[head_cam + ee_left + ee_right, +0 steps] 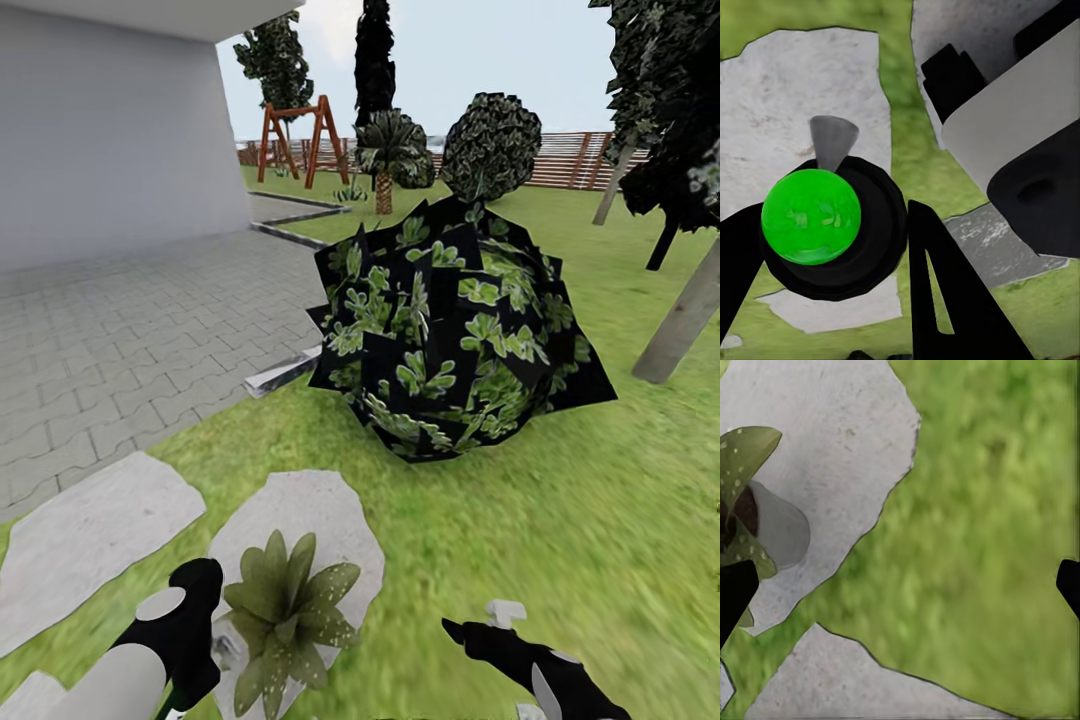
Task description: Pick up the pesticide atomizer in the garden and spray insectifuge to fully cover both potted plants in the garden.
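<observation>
On the lawn (560, 520), near a big dark bush (455, 335), one potted plant (285, 610) sits on a stepping stone (300, 520) just right of the left gripper (881, 300), which seems closed around the green-bodied pesticide atomizer (811, 216), while the right gripper (465, 632), spread wide, lies farther right.
</observation>
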Robot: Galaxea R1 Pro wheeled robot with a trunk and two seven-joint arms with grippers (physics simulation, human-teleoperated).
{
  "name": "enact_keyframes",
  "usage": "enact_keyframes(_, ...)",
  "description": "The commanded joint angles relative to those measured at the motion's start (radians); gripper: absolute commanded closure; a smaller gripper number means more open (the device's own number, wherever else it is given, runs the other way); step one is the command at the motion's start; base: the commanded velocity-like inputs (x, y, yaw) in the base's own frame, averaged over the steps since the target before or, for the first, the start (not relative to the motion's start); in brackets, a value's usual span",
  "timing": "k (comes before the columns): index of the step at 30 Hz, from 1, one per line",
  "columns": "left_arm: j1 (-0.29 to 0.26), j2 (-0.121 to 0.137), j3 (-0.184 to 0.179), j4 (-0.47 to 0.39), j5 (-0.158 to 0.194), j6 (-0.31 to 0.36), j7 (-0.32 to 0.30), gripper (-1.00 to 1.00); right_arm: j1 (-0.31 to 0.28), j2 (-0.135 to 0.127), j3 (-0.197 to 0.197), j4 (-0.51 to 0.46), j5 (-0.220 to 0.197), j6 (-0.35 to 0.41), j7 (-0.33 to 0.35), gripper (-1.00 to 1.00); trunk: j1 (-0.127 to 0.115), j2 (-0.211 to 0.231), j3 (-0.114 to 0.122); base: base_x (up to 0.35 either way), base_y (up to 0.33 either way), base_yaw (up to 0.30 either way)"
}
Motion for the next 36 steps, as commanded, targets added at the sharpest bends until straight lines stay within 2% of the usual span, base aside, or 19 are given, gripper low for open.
enact_keyframes(1, 0.0, 0.0, 0.002, -0.001, -0.009, 0.01, -0.009, 1.0, -0.001, 0.001, -0.009, 0.002, 0.004, 0.007, 0.008, -1.0, 0.0, 0.0, -0.002, 0.0, 0.0, -0.161)
enact_keyframes(12, 0.0, 0.027, 0.002, -0.003, -0.011, 0.011, -0.006, 1.0, -0.001, 0.001, -0.009, 0.013, 0.004, 0.007, 0.008, -1.0, 0.0, 0.0, -0.004, -0.021, 0.054, -0.037)
enact_keyframes(18, 0.0, 0.027, 0.001, -0.003, -0.012, 0.011, -0.006, 1.0, -0.001, 0.001, -0.009, 0.013, 0.004, 0.007, 0.008, -1.0, 0.0, 0.0, -0.007, -0.086, 0.234, -0.246)
enact_keyframes(30, 0.0, 0.027, 0.001, -0.001, -0.013, 0.011, -0.006, 1.0, -0.001, 0.001, -0.009, 0.013, 0.004, 0.007, 0.008, -1.0, 0.0, 0.0, -0.015, -0.003, 0.097, -0.247)
enact_keyframes(32, 0.0, 0.027, 0.001, 0.0, -0.021, 0.011, -0.006, 1.0, -0.001, 0.001, -0.009, 0.013, 0.004, 0.007, 0.008, -1.0, 0.0, 0.0, -0.015, 0.0, 0.037, -0.047)
enact_keyframes(33, 0.0, 0.028, 0.001, 0.002, -0.046, 0.011, -0.006, 1.0, -0.001, 0.001, -0.009, 0.013, 0.004, 0.007, 0.008, -1.0, 0.0, 0.0, -0.015, 0.0, 0.009, -0.012)
enact_keyframes(36, 0.001, 0.028, 0.001, 0.015, -0.06, 0.011, -0.006, 1.0, -0.001, 0.001, -0.009, 0.013, 0.004, 0.007, 0.008, -1.0, 0.0, 0.0, -0.015, 0.0, 0.004, -0.005)
